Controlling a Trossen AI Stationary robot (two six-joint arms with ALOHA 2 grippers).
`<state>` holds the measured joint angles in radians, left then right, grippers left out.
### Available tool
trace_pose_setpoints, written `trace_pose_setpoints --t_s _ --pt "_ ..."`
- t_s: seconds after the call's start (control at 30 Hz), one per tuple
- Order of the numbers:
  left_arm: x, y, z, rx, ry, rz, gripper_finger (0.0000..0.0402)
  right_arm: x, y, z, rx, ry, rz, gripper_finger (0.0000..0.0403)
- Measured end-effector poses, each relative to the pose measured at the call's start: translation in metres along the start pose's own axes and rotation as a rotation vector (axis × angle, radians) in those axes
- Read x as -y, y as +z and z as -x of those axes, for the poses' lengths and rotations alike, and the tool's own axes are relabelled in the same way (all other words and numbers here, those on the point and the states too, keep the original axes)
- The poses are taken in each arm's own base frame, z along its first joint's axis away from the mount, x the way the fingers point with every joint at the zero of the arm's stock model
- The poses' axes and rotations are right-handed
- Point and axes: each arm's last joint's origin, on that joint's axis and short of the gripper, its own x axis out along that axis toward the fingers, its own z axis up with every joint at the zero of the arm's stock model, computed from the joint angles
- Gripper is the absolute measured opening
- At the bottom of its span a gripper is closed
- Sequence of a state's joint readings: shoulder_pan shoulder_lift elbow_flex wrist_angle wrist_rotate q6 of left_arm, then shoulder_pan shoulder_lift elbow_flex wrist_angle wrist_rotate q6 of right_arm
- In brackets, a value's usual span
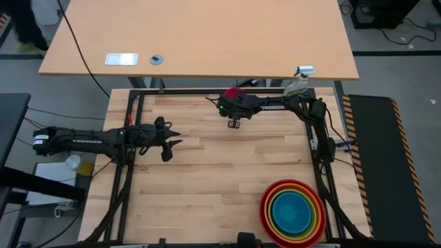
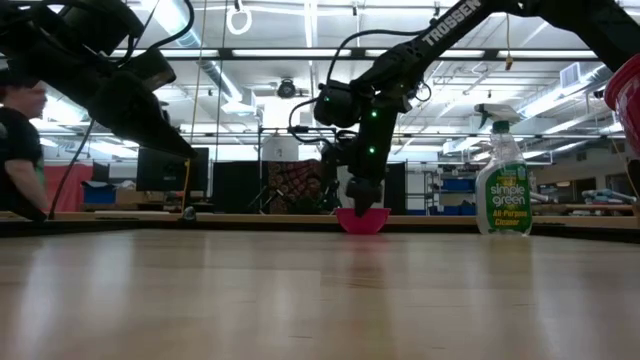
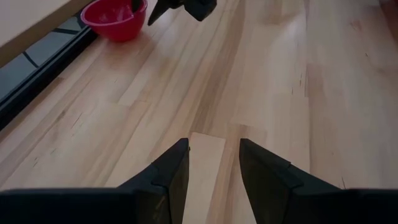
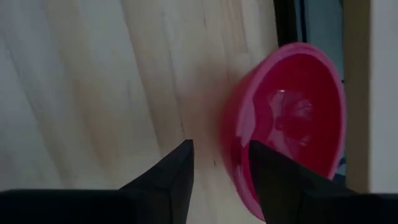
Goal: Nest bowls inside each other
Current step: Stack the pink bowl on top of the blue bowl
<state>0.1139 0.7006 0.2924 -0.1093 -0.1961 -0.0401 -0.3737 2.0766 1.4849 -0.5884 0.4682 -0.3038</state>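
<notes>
A small pink bowl (image 1: 235, 92) (image 2: 362, 220) sits upright on its base near the table's far edge. My right gripper (image 4: 221, 165) (image 2: 362, 205) comes down on it from above and stands open. One finger is over the bowl's inside and the other is outside its wall (image 4: 239, 143). The red, orange, green and blue bowls (image 1: 292, 212) sit nested one in another at the near right corner. My left gripper (image 3: 214, 165) (image 1: 172, 141) waits open above bare wood at the table's left. My right gripper has its fingers on either side of the pink bowl's rim (image 4: 231, 158), slanting down from above. I cannot tell whether either finger touches the rim. The bowl rests on the table.
A clear spray bottle (image 1: 298, 81) (image 2: 502, 175) stands at the far right, close to my right arm. A tan table (image 1: 200, 34) lies beyond the far edge. A person (image 2: 20, 150) stands beyond the table's left. Bare wood spans the middle of the table (image 1: 220, 172).
</notes>
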Motion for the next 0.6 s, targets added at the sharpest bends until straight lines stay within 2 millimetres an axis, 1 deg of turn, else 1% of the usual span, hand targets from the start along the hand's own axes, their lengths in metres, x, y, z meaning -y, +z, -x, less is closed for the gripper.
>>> trace_pose_setpoints --t_s 0.23,0.6 --pt "0.0 -0.0002 0.0 -0.002 0.0 -0.001 0.0144 0.0024 -0.0009 -0.0011 -0.007 -0.01 0.011 0.0133" --pt "0.0 -0.0002 0.0 -0.002 0.0 -0.007 0.0144 0.0071 -0.0035 -0.0041 -0.012 0.021 0.017 0.0089"
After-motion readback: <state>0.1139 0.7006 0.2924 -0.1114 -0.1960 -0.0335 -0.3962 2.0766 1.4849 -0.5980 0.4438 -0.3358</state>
